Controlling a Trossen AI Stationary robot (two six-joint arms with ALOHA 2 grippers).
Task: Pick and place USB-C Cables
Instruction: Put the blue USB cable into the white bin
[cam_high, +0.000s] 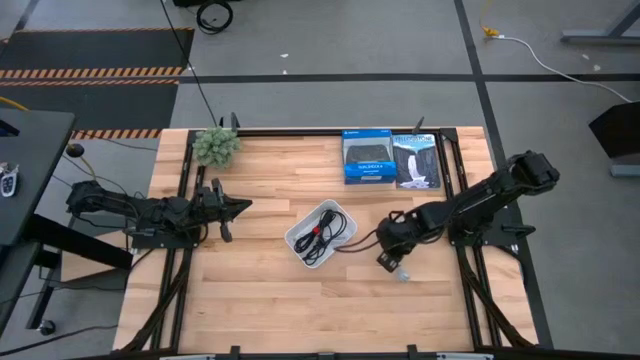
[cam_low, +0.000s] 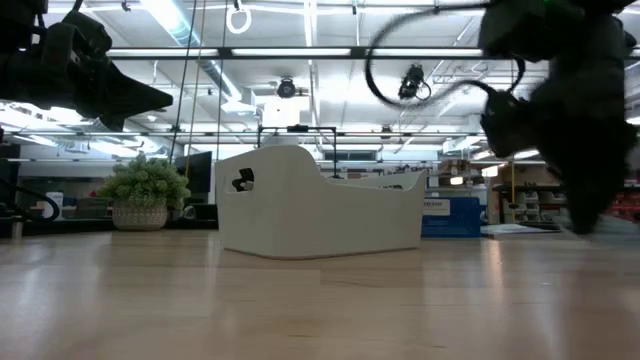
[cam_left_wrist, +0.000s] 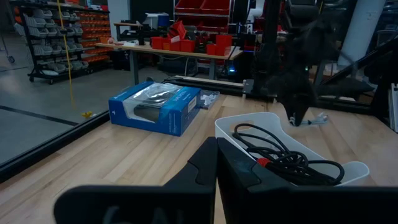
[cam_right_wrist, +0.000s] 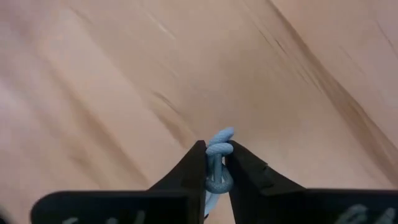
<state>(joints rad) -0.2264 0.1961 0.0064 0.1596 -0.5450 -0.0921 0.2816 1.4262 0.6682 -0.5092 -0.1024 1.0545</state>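
The white tray (cam_high: 300, 240) sits mid-table and holds black cables (cam_high: 330, 228), one with a red band (cam_left_wrist: 264, 162). I cannot make out a white cable. My right gripper (cam_high: 390, 262) is just right of the tray, pointing down, shut on the pale blue-grey cable (cam_right_wrist: 219, 138). That cable also shows under the gripper in the high view (cam_high: 401, 272) and in the left wrist view (cam_left_wrist: 313, 119). My left gripper (cam_high: 238, 208) hovers shut, left of the tray; its closed fingers (cam_left_wrist: 216, 163) point toward the tray (cam_left_wrist: 249, 127). My right gripper pinches the pale blue-grey cable's bundled coil (cam_right_wrist: 221, 149) between its two fingers, coming from above and pointing down at the table. A loop (cam_right_wrist: 222, 134) sticks out past the fingertips. Whether the bundle is clear of the wood, I cannot tell.
A blue retail box (cam_high: 367, 158) and a black one (cam_high: 416, 160) lie at the far edge behind the tray. A small potted plant (cam_high: 216, 146) stands at the far left corner. Bare wood stretches along the near half of the table (cam_high: 300, 310).
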